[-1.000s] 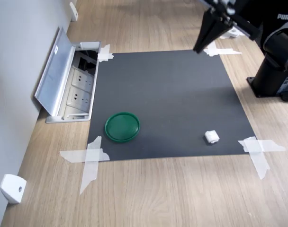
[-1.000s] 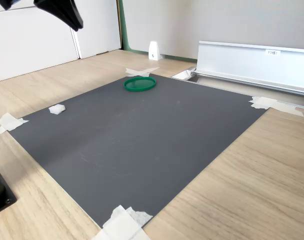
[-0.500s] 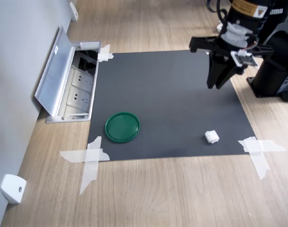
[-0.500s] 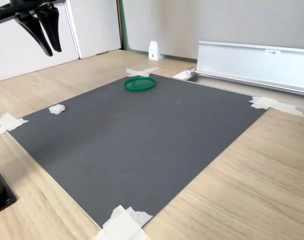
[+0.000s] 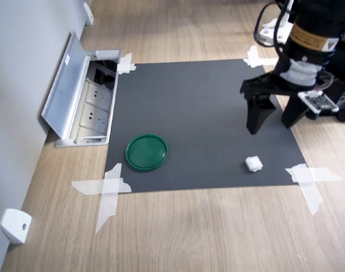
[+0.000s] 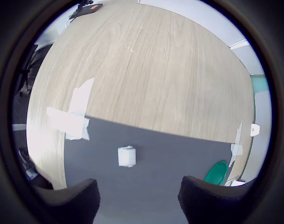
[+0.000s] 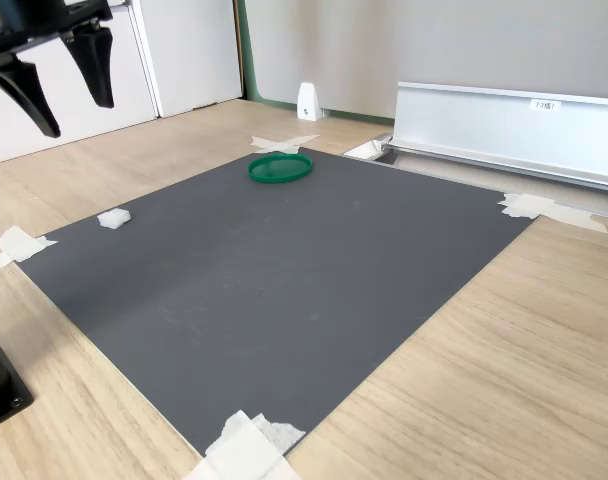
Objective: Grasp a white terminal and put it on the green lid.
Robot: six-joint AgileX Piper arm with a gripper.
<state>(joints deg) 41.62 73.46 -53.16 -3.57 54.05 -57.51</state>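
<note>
First exterior view: 1 white terminal [image 5: 253, 164], 1 green lid [image 5: 146, 151], 2 fingers [image 5: 255, 119] spread, empty.

Looks like an office: wood-grain desk [image 5: 218, 226] with a flip-up power-socket box [image 5: 84, 107], taped-down dark mat [image 5: 201, 124], white cabinet doors [image 7: 174, 55].

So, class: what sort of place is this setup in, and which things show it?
Probably an office or lab: a wood-look surface with a flip-up power socket box by a wall, a dark mat taped down at its corners, and a robot arm's tool hanging over it.
</note>
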